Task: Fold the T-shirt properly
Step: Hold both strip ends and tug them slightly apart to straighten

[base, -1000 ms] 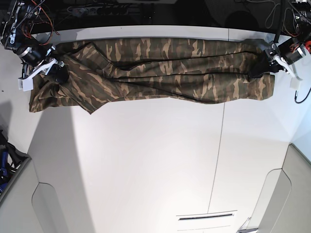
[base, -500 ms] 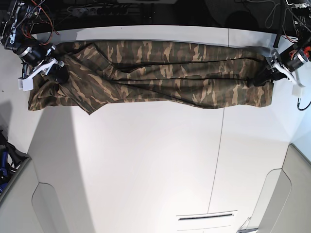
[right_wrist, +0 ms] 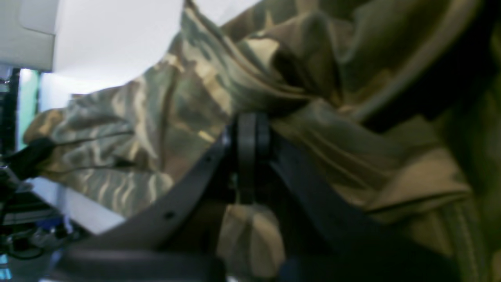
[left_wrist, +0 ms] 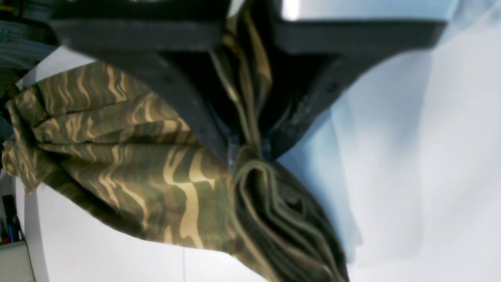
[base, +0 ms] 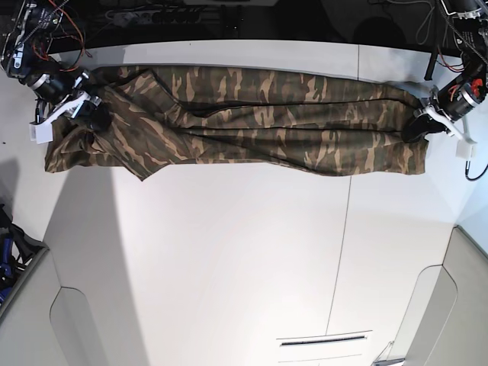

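The camouflage T-shirt (base: pixel 252 122) lies stretched in a long band across the far part of the white table (base: pixel 229 252). My left gripper (base: pixel 418 127) is at the base view's right end, shut on the bunched cloth there. The left wrist view shows its jaws pinching layered folds of the T-shirt (left_wrist: pixel 246 156). My right gripper (base: pixel 90 113) is at the left end, shut on the T-shirt near a sleeve. The right wrist view shows its closed fingertips (right_wrist: pixel 248 152) clamped on gathered cloth. Collar and label are not visible.
The table's far edge (base: pixel 229 44) runs just behind the T-shirt, with dark cables beyond it. A seam (base: pixel 347 229) crosses the table on the right. Grey panels (base: pixel 457 305) flank the near corners.
My left gripper has moved right and slightly toward the near side, and that end of the T-shirt has shifted nearer. The shirt is about as long and flat as before. The right gripper has barely moved.
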You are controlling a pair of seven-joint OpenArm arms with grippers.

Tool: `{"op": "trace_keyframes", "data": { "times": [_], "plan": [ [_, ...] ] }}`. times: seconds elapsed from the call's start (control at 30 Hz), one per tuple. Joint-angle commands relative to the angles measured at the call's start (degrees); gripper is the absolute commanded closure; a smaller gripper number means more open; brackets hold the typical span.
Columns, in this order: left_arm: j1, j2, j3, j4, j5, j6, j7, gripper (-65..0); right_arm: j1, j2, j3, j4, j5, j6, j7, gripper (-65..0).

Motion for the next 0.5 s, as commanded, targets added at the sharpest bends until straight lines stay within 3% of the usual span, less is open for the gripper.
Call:
{"op": "trace_keyframes", "data": {
  "times": [0.0,0.03,0.13,0.17,0.47],
  "plan": [
    [-0.48,-1.29,-0.46,1.36,-1.22,-0.32,-1.27,0.0,0.28,0.76,0.33,0.81,2.64,0.44,-0.11,0.0],
    [-0.48,-1.29,-0.46,1.55,-1.22,-0.32,-1.27,0.0,0.28,0.76,0.33,0.81,3.37,0.44,-0.63,-3.2],
    [-0.66,-1.29,-0.46,2.75,-1.18,-0.32,-1.25,0.0,0.28,0.79,0.48,0.85,3.72,0.48,-1.2,-22.2],
    [-0.81,-1.29,-0.7,3.28,-1.16,-0.32,-1.25,0.0,0.28,0.76,0.66,1.01,3.76,0.5,-1.38,-25.3],
    [-2.32,-2.29,-4.79,9.55,3.54,-0.32,-1.05,0.0,0.28,0.76,5.53,6.27,5.22,0.68,-3.04,-26.1]
  ]
}}
